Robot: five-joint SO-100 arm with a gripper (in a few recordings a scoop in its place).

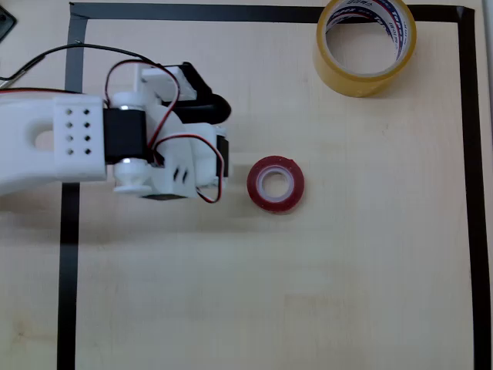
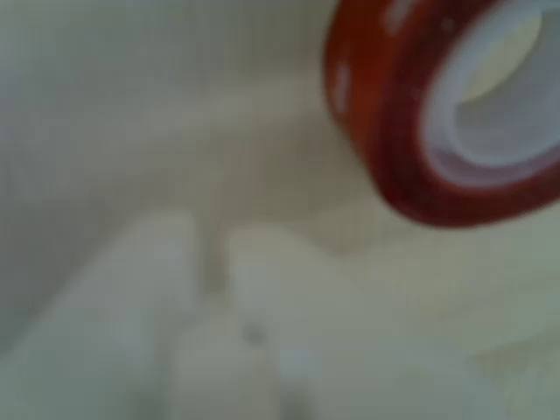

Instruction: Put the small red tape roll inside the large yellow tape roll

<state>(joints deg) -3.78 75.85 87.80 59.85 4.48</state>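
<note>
A: Overhead view: the small red tape roll [image 1: 275,183] lies flat on the pale wooden desk [image 1: 269,293], near the middle, its whitish core facing up.

B: And the large yellow tape roll [image 1: 366,46]?

A: It sits at the top right corner, well apart from the red one, also lying flat. Its upper rim overlaps the black tape border [image 1: 231,12] that frames the work area. The white inner core shows red and blue printed letters.

B: Where is the arm?

A: The white arm [image 1: 54,139] reaches in from the left edge, and its gripper [image 1: 223,166] end stops just beside the red roll, on the roll's left, without touching it. Red and black wires [image 1: 166,142] loop over the wrist.

B: Are the fingers apart or together?

A: The overhead picture hides them under the wrist body. In the wrist view the white fingers [image 2: 157,289] are a blur at the bottom; they look close together with a thin gap, but one cannot tell for certain. Nothing sits between them.

B: And the red roll there?

A: It shows in the upper right of the wrist view [image 2: 394,122], glossy and out of focus, beyond the fingertips and apart from them.
</note>
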